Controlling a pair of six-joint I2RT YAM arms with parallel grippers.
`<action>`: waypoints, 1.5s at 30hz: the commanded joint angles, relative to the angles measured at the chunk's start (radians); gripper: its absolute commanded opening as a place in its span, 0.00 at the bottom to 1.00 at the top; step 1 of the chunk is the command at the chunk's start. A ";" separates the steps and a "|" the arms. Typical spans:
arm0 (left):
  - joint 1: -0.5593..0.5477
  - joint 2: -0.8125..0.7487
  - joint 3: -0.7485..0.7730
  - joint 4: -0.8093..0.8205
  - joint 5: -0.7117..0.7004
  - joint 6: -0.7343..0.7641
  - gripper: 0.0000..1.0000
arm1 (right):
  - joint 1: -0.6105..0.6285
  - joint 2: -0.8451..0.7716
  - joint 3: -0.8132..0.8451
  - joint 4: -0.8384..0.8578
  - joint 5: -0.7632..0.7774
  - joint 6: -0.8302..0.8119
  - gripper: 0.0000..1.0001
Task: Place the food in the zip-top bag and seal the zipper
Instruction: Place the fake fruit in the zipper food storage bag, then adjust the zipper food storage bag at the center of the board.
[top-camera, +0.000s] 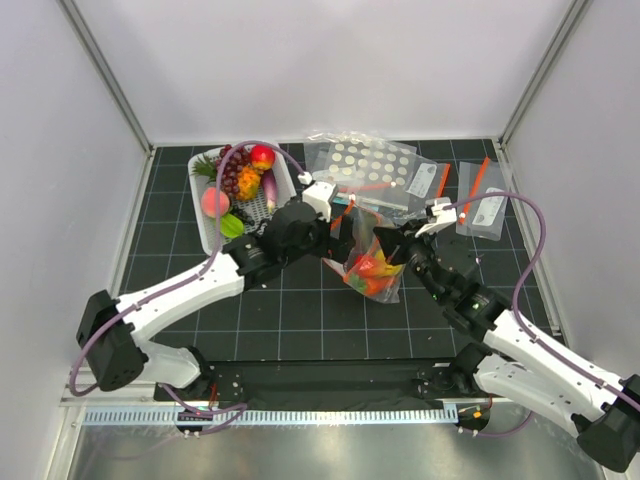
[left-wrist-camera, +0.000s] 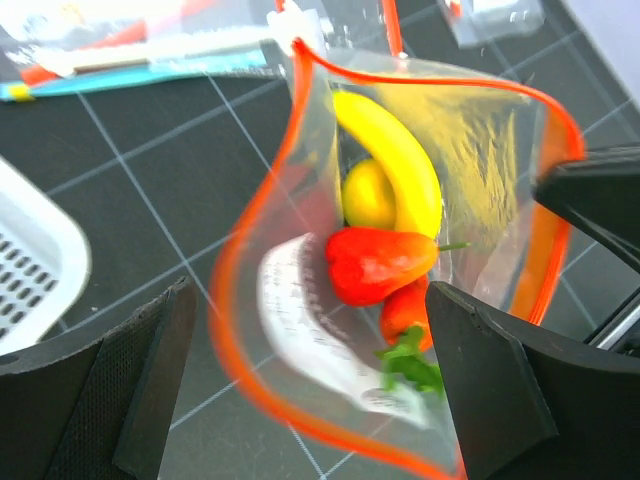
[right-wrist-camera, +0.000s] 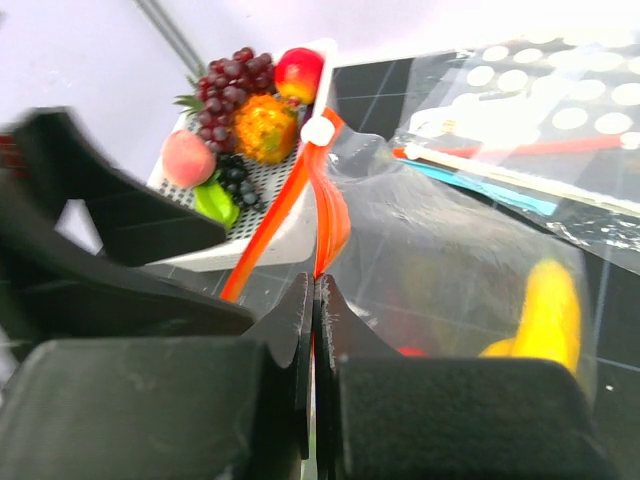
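Pinching the thin orange-red zipper strip (right-wrist-camera: 335, 215) of the clear crinkly zip-top bag (left-wrist-camera: 490, 140), your right claw (right-wrist-camera: 315, 295) is pressed together; your left claw (left-wrist-camera: 308, 300) hangs spread above its gaping mouth. Yellow plastic banana (left-wrist-camera: 395, 160) is inside; pink peach (right-wrist-camera: 187, 158) and sealing seem to remain.

Your left arm (top-camera: 185, 292) and right arm (top-camera: 550, 355) wear white shells between bulky black joints. A purple cable (top-camera: 217, 215) runs along the left one, and a second purple cable (top-camera: 540, 228) along the right. Just behind each gripper you have a small white block (top-camera: 320, 197). The left gripper (left-wrist-camera: 310, 293) has matt black, wedge-shaped fingers (left-wrist-camera: 110, 390) with a fine weave on the inner faces. The right gripper (right-wrist-camera: 315, 290) has black fingers (right-wrist-camera: 150, 400) with faint pale scuffs.
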 joint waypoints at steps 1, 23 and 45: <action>-0.003 -0.094 -0.020 0.029 -0.083 0.011 1.00 | 0.004 -0.025 0.000 0.013 0.103 0.014 0.01; 0.007 0.009 0.111 -0.092 0.145 0.003 0.00 | 0.004 -0.001 0.000 0.006 0.151 0.026 0.01; 0.007 -0.094 0.055 -0.043 0.189 -0.051 0.01 | 0.004 -0.219 0.015 -0.069 0.209 -0.029 0.01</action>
